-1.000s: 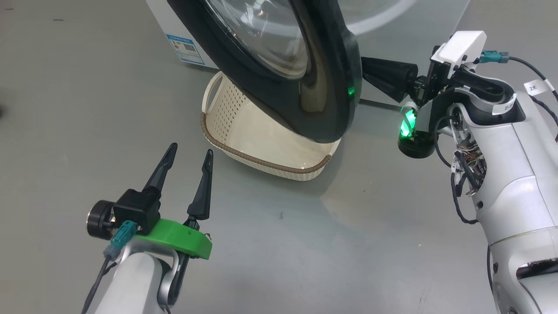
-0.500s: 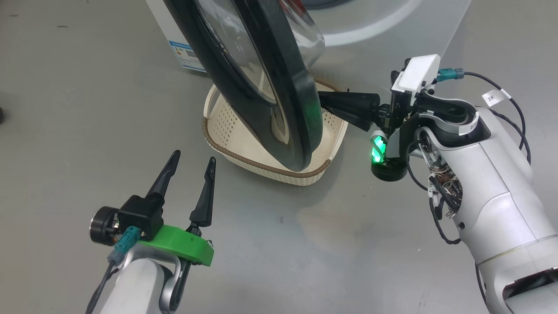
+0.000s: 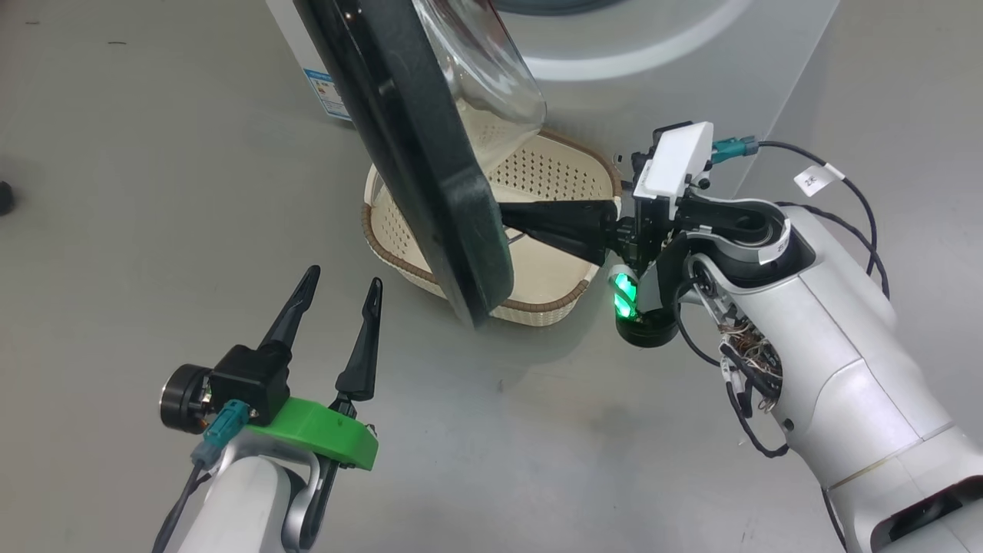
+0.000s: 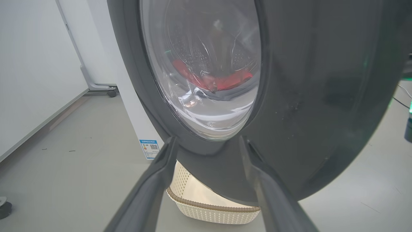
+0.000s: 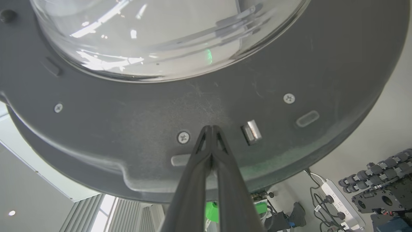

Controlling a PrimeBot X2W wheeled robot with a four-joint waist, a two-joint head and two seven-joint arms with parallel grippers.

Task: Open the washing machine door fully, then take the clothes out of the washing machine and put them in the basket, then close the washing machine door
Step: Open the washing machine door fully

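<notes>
The washing machine door (image 3: 418, 146), black-rimmed with a bulging glass bowl, stands partly swung out from the white washing machine (image 3: 691, 46), edge-on above the basket (image 3: 399, 265). My right gripper (image 3: 508, 223) is shut, with its tips against the door's inner face (image 5: 128, 122) beside a metal latch (image 5: 252, 131); the tips meet in the right gripper (image 5: 210, 127). My left gripper (image 3: 343, 275) hangs open over the floor, left of the basket. Seen from the left gripper (image 4: 208, 139), red clothes (image 4: 225, 82) show through the door glass (image 4: 305, 96), with the basket (image 4: 206, 209) below.
A blue sticker (image 3: 330, 88) marks the machine's side. A wheeled stand foot (image 4: 111, 93) stands by the white wall behind the machine. A power strip (image 5: 338, 196) and dark equipment (image 5: 379, 190) lie beyond the door's edge. Grey floor lies open around my left arm.
The door has swung further open, toward the left of the head view. My shut right gripper has followed it leftward over the basket, uncovering more of the basket. The left gripper has stayed put.
</notes>
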